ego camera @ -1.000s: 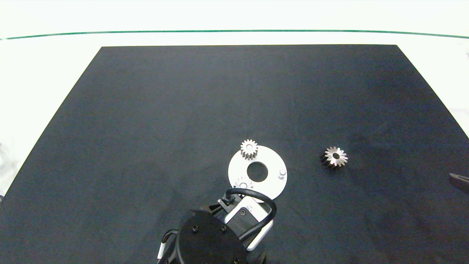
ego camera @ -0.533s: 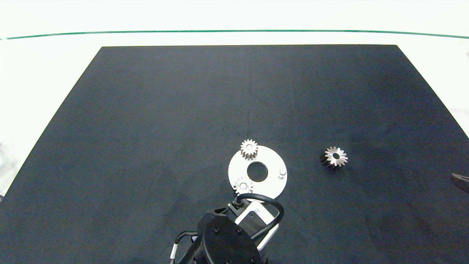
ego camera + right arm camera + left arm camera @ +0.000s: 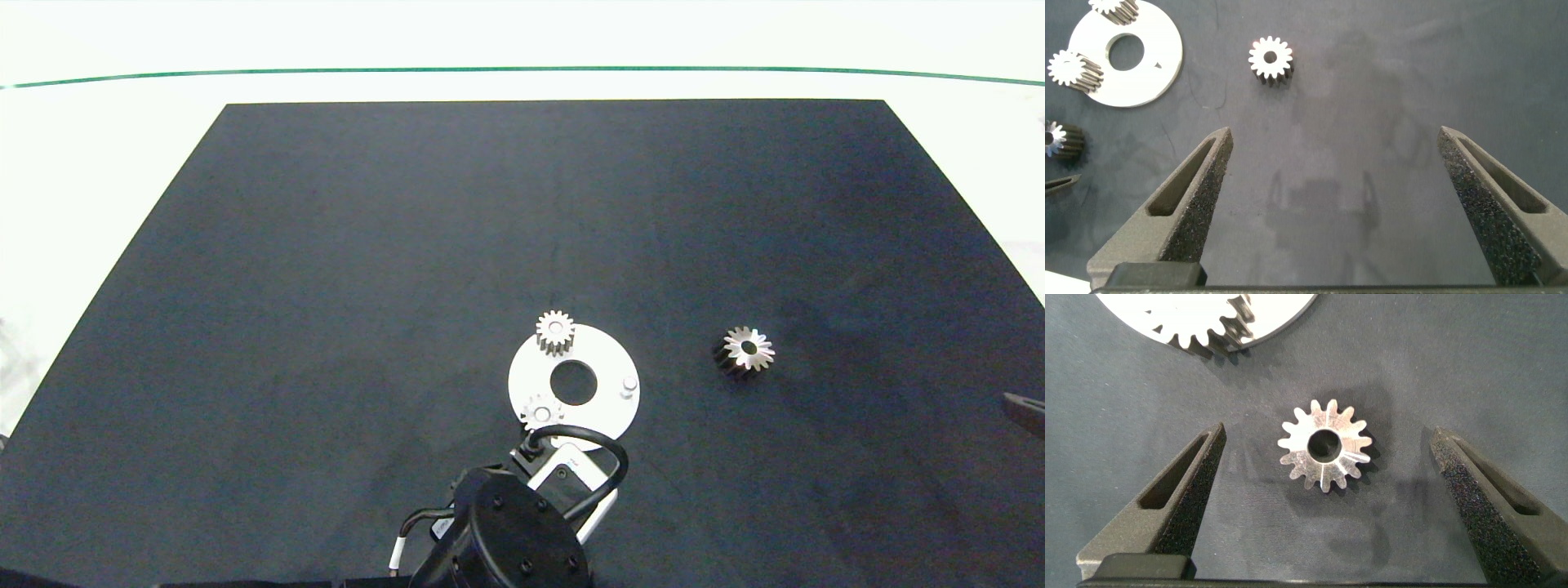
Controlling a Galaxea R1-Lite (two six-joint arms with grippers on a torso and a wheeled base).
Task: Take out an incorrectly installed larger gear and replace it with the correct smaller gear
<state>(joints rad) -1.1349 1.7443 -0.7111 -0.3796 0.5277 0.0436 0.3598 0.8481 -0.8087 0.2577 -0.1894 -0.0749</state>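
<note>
Left pincer [image 3: 1327,498] wide around smaller gear [image 3: 1325,447]

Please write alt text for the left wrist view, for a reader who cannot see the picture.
A small silvery gear with blunt teeth lies flat on the dark mat, between the two open fingers of the left pincer, which do not touch it. Part of a white disc carrying another gear shows at the edge.

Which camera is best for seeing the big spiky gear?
The head view: the big spiky gear stands whole and unblocked on the black mat. The right wrist view shows it whole too, but nearer the picture's edge, and the left wrist view misses it.
</note>
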